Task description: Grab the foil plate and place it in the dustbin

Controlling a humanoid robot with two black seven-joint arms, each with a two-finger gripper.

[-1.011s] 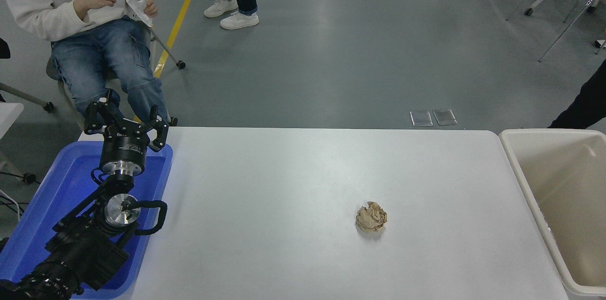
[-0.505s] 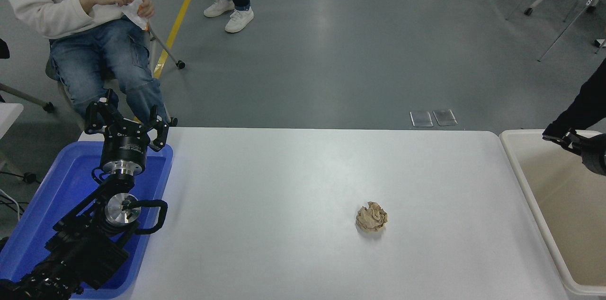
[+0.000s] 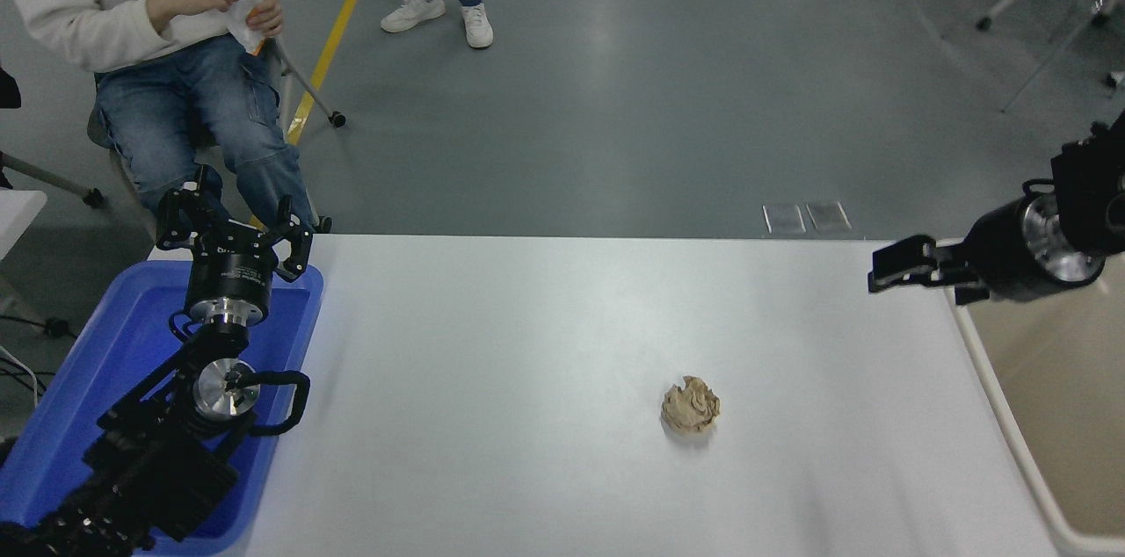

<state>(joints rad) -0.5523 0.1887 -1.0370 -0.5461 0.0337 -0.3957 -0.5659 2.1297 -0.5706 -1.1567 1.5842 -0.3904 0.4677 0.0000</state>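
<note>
The foil plate does not show anywhere in the head view. The dustbin (image 3: 1059,399), cream with a thick rim, stands off the table's right end, and only part of its inside shows. My right gripper (image 3: 898,267) reaches in from the right edge, above the bin's far left corner and the table's far right corner, pointing left. Nothing is seen in it. My left gripper (image 3: 235,219) is parked open over the blue tray at the lower left.
A crumpled brown paper ball (image 3: 691,405) lies on the white table (image 3: 527,346), right of centre. A blue tray (image 3: 105,346) sits under the left arm. A seated person (image 3: 176,56) is at the far left, and another person's feet (image 3: 439,12) are on the floor beyond.
The right arm, only partly in view at the right edge a second ago, has come further in and moved left across the bin's far corner. The left arm has stayed parked.
</note>
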